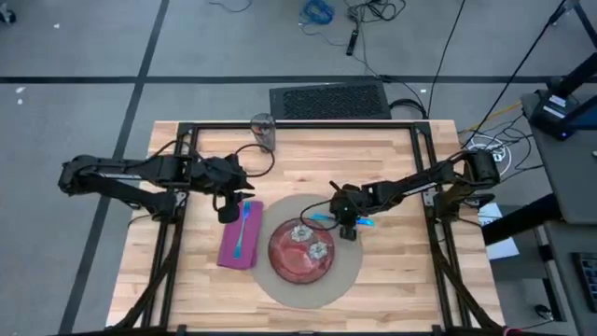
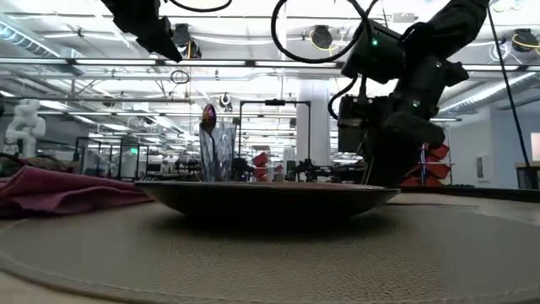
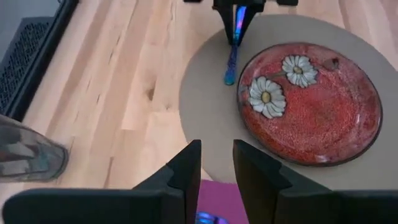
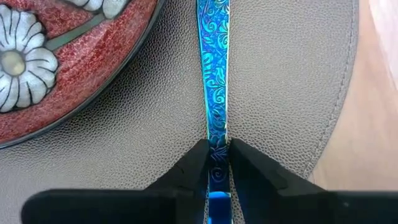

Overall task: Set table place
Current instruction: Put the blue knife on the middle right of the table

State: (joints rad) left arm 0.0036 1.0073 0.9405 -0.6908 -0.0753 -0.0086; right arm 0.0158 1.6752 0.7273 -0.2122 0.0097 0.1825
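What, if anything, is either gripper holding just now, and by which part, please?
The right gripper pinches a blue utensil by its patterned handle, on the round mat. The left gripper holds nothing.

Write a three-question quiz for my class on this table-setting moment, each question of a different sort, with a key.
1. True or false: the right gripper is shut on a blue utensil lying on the mat.
2. Which lies on the purple napkin? A) the glass B) a blue utensil C) the plate
3. Fill in: the glass stands at the table's far edge, closer to the ____ arm.

Key
1. True; its fingers pinch the handle beside the red plate.
2. B; the second utensil lies there, just below the left gripper, whose fingers stand slightly apart.
3. left
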